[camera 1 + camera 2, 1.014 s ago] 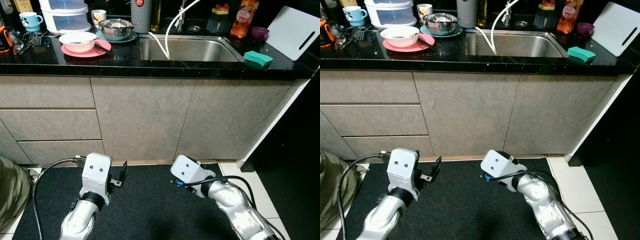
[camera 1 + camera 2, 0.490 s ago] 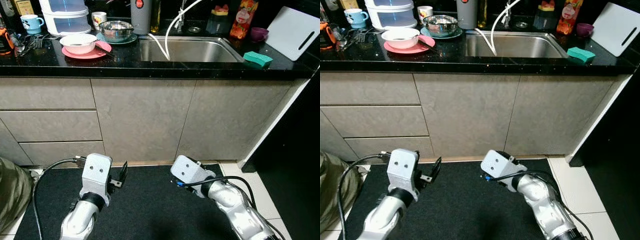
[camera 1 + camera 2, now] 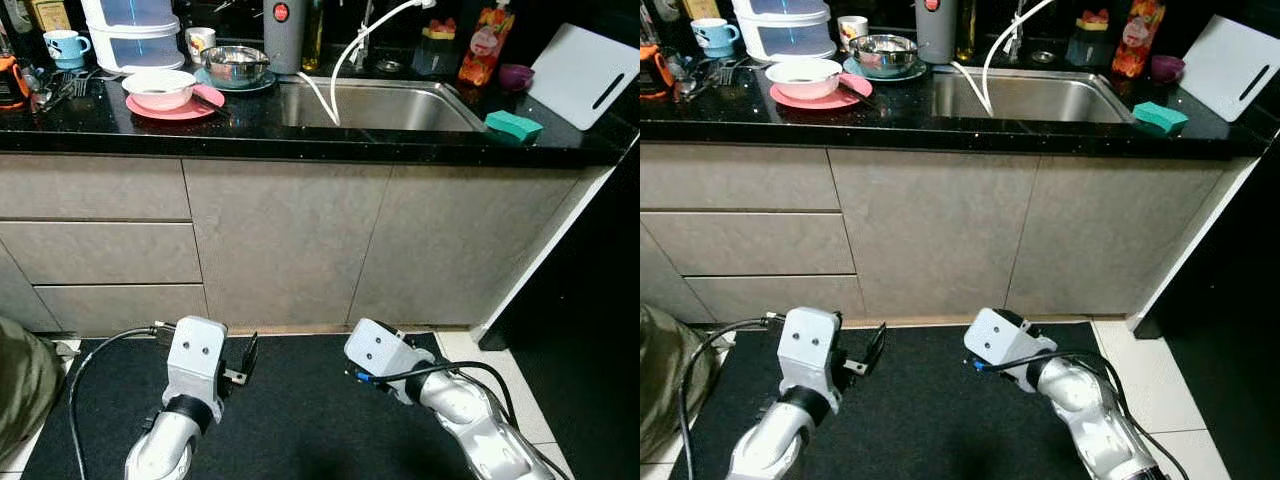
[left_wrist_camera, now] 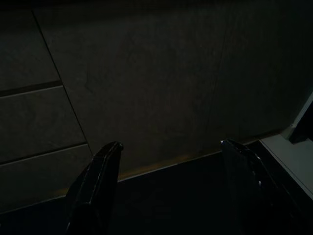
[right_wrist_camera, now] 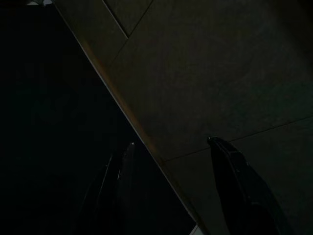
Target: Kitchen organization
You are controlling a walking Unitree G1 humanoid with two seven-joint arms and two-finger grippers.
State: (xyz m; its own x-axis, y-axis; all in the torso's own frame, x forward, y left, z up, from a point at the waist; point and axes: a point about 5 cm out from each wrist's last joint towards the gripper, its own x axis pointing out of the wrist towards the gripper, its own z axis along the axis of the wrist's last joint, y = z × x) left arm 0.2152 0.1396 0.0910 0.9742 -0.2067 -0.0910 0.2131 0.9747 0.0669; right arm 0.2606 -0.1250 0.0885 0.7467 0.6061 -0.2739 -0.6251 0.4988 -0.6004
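A black counter (image 3: 250, 125) carries the dishes: a white bowl (image 3: 158, 86) on a pink plate (image 3: 195, 104), and a steel bowl (image 3: 234, 63) on a teal plate. To their right lies the steel sink (image 3: 400, 108) with a white hose (image 3: 343, 58) hanging into it. A green sponge (image 3: 513, 124) rests on the counter's right end. Both arms hang low over the black mat (image 3: 290, 420). My left gripper (image 4: 168, 144) is open with nothing in it and faces the cabinet fronts. My right gripper (image 5: 171, 142) is open too, above the mat's edge.
A white cutting board (image 3: 585, 72), a purple cup (image 3: 516, 73), a juice bottle (image 3: 482, 42), a grey flask (image 3: 283, 28), stacked white containers (image 3: 135, 30), a blue mug (image 3: 62, 43) and cutlery (image 3: 55, 90) line the counter. Drawers (image 3: 100, 250) stand lower left, an olive bundle (image 3: 18, 385) at the floor's left.
The whole view has shifted a little, so the counter sits slightly lower and farther. Both arms hang as before, a bit lower in the picture.
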